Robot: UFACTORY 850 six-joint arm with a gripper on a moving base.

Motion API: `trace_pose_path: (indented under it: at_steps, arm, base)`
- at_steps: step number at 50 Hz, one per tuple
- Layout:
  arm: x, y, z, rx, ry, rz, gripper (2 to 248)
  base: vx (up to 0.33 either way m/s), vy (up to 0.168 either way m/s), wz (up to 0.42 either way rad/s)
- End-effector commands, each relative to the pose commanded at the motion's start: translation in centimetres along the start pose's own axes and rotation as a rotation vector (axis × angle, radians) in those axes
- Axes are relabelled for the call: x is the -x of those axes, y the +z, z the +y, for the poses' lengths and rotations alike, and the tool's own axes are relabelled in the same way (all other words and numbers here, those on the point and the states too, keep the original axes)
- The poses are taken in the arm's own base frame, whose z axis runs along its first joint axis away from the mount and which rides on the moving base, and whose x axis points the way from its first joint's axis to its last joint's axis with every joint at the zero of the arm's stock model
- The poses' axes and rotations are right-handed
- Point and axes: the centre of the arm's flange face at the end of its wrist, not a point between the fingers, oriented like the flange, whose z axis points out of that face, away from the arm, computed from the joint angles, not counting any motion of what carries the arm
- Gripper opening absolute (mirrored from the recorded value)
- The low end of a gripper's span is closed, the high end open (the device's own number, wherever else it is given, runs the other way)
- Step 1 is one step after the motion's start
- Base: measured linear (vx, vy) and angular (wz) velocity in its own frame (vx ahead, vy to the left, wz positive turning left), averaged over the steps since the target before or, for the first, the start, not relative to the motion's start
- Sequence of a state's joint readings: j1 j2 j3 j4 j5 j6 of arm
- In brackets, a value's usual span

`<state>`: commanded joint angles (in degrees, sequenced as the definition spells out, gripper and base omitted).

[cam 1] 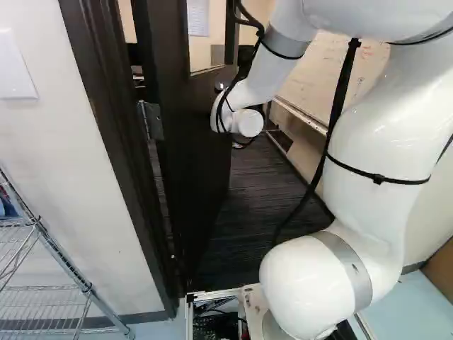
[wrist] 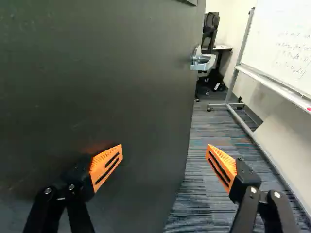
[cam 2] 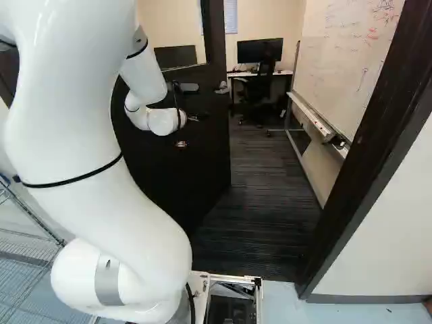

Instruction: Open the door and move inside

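Note:
The dark door point(cam 1: 202, 134) stands partly open, swung inward from its hinges at the left of the left base view. My gripper point(cam 2: 182, 142) is in front of the door point(cam 2: 202, 162) in the right base view, largely hidden by the wrist. In the wrist view the gripper point(wrist: 164, 158) is open with nothing gripped. One finger is close to the door face point(wrist: 112, 73); the other stands out past the door's free edge, over the carpet. The silver lever handle point(wrist: 203, 60) is ahead of the gripper, near that edge.
The dark door frame point(cam 2: 368, 148) stands right of the opening. Inside are carpet point(cam 2: 270, 216), a whiteboard point(cam 2: 347, 61) along the right wall, and a desk point(cam 2: 283, 72) with a monitor and chair point(cam 2: 260, 84). A wire rack point(cam 1: 49, 262) stands outside at the left.

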<state>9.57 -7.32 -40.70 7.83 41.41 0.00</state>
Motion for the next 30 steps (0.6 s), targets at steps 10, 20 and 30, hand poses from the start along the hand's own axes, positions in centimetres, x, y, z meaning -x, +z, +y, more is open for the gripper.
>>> trace_pose_path:
  at_steps: [10, 20, 30]
  arm:
    - [0.0, 0.3, -0.9, -0.022, -0.011, 0.000, 247]
    - [0.0, 0.6, -1.9, -0.045, -0.023, -0.001, 247]
    - [0.0, 0.8, -2.8, -0.070, -0.038, -0.001, 247]
  base:
    - [0.000, 0.000, 0.000]
    - [0.000, 0.000, 0.000]
    - [0.000, 0.000, 0.000]
